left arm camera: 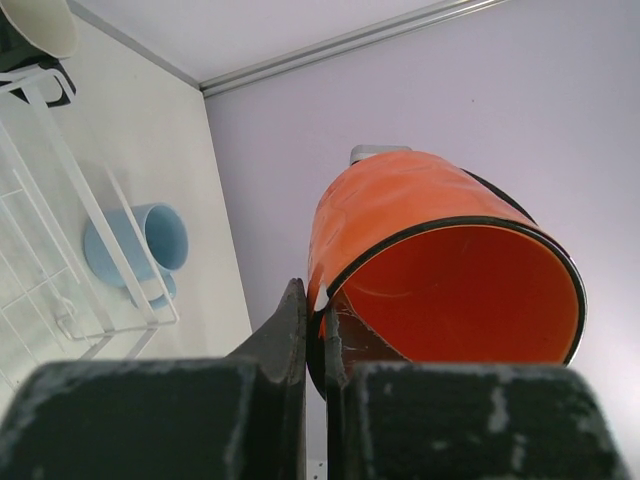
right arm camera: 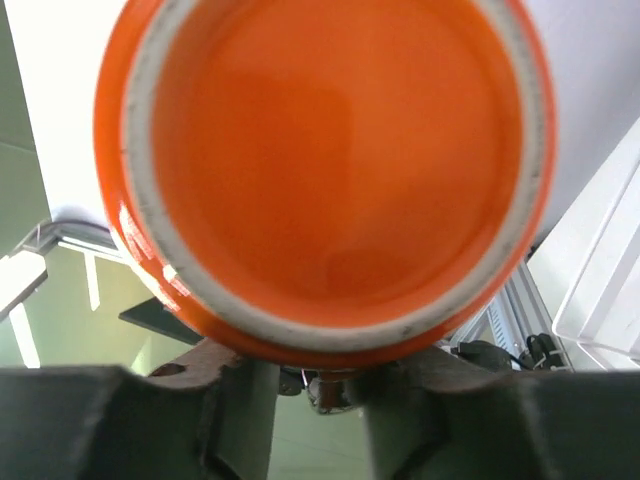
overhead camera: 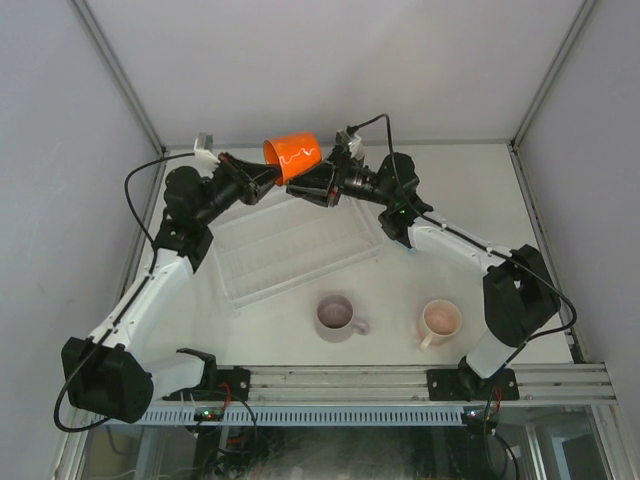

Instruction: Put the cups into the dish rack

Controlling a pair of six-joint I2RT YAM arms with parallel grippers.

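Note:
The orange cup hangs on its side in the air over the far edge of the dish rack. My left gripper is shut on its rim, one finger inside and one outside. My right gripper is nearly closed at the cup's base end; its view shows the cup's base above the fingers. The lilac-pink cup and the peach-pink cup stand upright on the table near me. The light blue cup lies beyond the rack's wires. The black cup shows at a corner.
White enclosure walls and metal frame posts surround the table. The rack shows at the right edge of the right wrist view. An aluminium rail runs along the near edge between the arm bases.

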